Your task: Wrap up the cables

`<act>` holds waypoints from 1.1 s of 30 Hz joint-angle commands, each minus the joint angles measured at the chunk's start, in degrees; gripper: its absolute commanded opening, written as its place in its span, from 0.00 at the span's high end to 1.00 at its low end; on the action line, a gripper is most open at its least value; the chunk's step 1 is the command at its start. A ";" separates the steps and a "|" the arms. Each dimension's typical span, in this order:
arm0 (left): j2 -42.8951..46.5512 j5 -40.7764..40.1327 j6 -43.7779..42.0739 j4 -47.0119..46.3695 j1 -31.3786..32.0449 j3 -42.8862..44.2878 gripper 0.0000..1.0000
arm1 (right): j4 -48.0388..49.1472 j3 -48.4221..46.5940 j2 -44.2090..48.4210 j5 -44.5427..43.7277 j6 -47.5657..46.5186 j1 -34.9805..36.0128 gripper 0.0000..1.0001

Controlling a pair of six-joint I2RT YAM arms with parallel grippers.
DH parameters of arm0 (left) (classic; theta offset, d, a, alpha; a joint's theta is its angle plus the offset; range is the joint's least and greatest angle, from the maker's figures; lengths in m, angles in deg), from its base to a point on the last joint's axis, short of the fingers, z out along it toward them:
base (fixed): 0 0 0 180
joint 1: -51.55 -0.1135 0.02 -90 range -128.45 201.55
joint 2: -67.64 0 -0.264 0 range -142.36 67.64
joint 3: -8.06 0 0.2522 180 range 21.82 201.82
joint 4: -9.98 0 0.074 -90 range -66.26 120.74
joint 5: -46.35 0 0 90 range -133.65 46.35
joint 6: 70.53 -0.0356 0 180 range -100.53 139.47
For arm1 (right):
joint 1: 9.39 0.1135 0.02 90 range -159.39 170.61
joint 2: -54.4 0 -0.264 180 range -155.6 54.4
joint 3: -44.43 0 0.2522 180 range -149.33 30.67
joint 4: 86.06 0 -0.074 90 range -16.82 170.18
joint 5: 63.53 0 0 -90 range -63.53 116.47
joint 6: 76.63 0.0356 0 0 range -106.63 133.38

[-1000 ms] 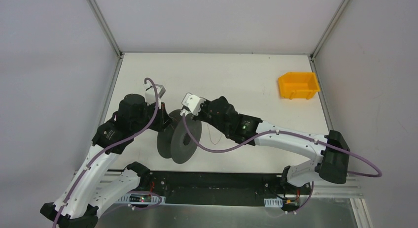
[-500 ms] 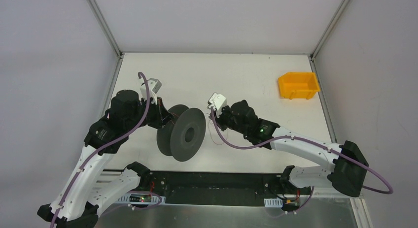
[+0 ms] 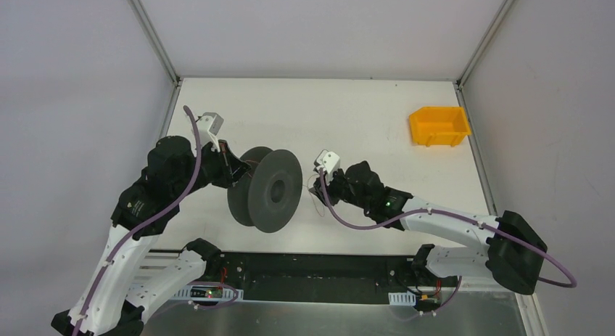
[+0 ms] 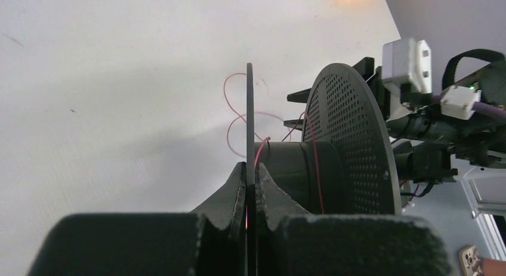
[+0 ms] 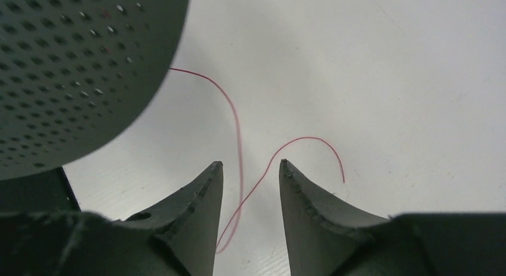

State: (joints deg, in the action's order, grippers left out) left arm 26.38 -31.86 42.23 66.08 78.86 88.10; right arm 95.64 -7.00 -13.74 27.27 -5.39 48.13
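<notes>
The cable is a very thin red wire. In the right wrist view it [image 5: 238, 133] comes off the spool, loops above the table and passes between my right gripper's fingers. My right gripper [image 5: 250, 166] is open around the loop, low over the table, just right of the spool [image 3: 267, 192]. In the top view my right gripper [image 3: 320, 185] sits beside the spool's right flange. My left gripper [image 4: 250, 168] is shut on the thin edge of the spool's near flange [image 4: 249, 121]. A turn of the wire [image 4: 315, 168] lies on the spool's core.
A yellow bin [image 3: 439, 125] stands at the table's back right. The spool's perforated flange [image 5: 77, 67] fills the upper left of the right wrist view. Side walls [image 3: 87, 75] rise close along the table's left and right edges.
My right gripper has drawn back to the right from the spool and come down over the wire's loop. My left arm has risen, still holding the spool's flange.
</notes>
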 commanded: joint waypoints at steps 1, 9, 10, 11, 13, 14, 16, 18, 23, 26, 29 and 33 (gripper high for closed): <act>1.36 -0.95 2.79 -4.71 -0.11 3.68 1.00 | 6.62 1.52 0.46 -0.45 1.77 -1.62 0.56; 1.96 -2.67 3.84 -5.23 -0.08 3.12 1.00 | 12.70 4.20 -4.65 6.60 7.50 -2.81 0.53; 2.04 -2.92 4.01 -5.23 -0.14 3.08 1.00 | 13.96 4.67 -5.38 7.57 8.21 -2.78 0.52; 2.18 -3.12 4.16 -5.32 -0.15 3.01 1.00 | 15.12 5.16 -5.94 8.40 8.84 -2.76 0.52; 2.23 -3.63 4.43 -5.42 -0.15 2.97 1.00 | 16.14 5.62 -6.87 8.74 9.66 -2.78 0.52; 2.32 -4.09 4.60 -5.43 -0.15 2.98 1.00 | 16.10 5.59 -7.46 8.45 9.99 -2.80 0.52; 2.67 -6.11 5.28 -5.41 -0.15 3.13 1.00 | 16.17 5.80 -8.23 7.67 10.71 -2.72 0.54; 3.05 -9.77 6.88 -5.64 -0.15 3.41 1.00 | 16.72 6.59 -8.95 7.33 12.03 -2.77 0.59; 3.25 -18.55 12.99 -6.08 -0.15 5.28 1.00 | 21.39 10.07 -10.53 6.46 15.71 -1.66 0.76; 3.55 -21.79 16.14 -7.39 -0.15 5.19 1.00 | 21.07 10.23 -10.82 2.33 16.28 1.34 0.92; 5.30 -26.37 17.90 -9.67 -0.15 2.57 1.00 | 15.83 7.63 -9.60 -2.06 17.32 4.61 1.00; 7.57 -32.60 19.23 -10.07 -0.12 -0.49 1.00 | 9.52 4.68 -4.86 -7.44 14.45 11.30 1.00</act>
State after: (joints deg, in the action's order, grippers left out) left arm 31.28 -55.92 56.90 62.48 78.86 88.95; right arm 109.10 2.23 -23.95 26.51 9.95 54.29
